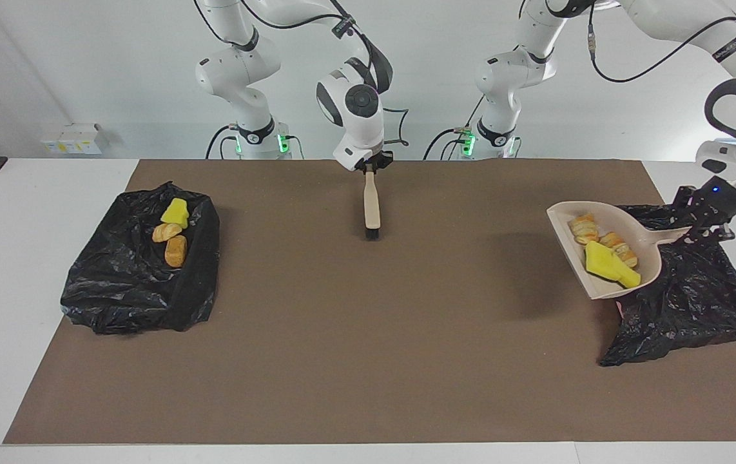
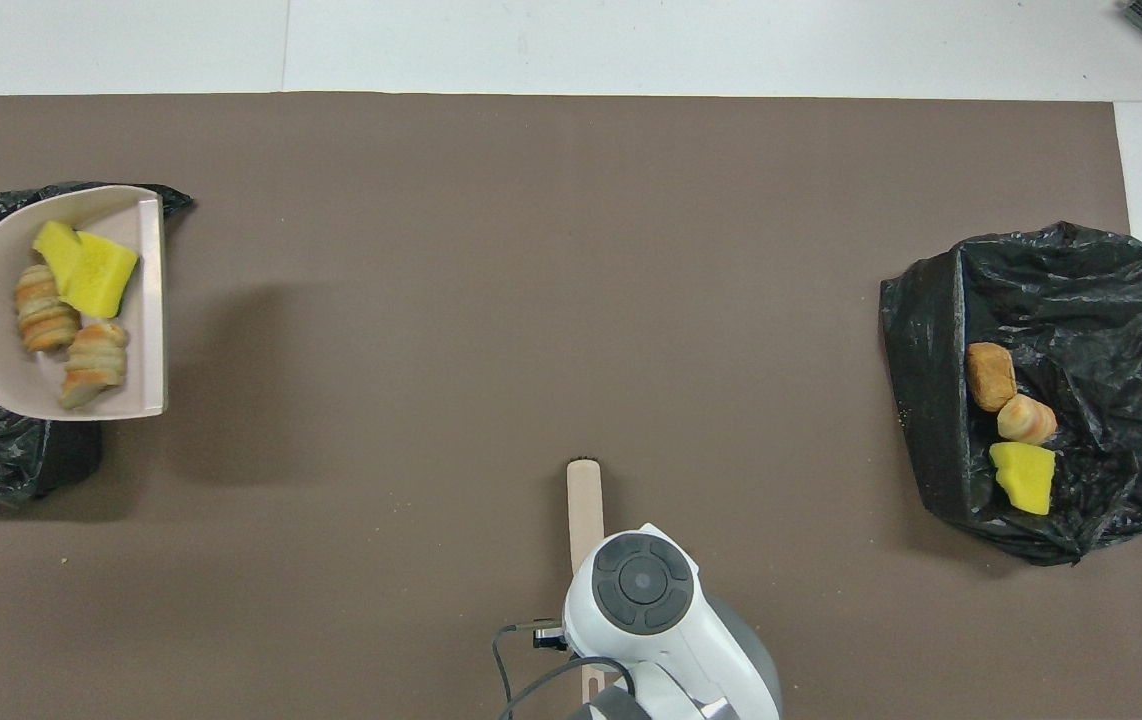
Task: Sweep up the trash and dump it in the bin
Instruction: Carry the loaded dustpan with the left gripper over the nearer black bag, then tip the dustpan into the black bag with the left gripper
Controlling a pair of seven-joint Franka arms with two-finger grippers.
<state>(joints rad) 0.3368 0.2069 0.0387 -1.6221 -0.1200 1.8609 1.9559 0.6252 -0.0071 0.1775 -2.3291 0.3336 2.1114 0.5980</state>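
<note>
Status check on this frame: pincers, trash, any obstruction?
Left pincer shut on dustpan over bin. Right pincer shut on brush. Four scraps undumped. Nothing blocking.

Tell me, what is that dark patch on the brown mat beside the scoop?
Facing view: it is the shadow of the raised dustpan, soft-edged. Overhead view: the same shadow lies beside the pan; the black bags show shiny glare.

The dustpan (image 1: pixel 603 258) with four scraps (image 1: pixel 606 252) in it hangs over the bin (image 1: pixel 690 296) at the left arm's end. Three scraps (image 1: pixel 173 232) lie in the other bin (image 1: pixel 136 283). The brush (image 1: pixel 372 205) hangs over mid-table.
</note>
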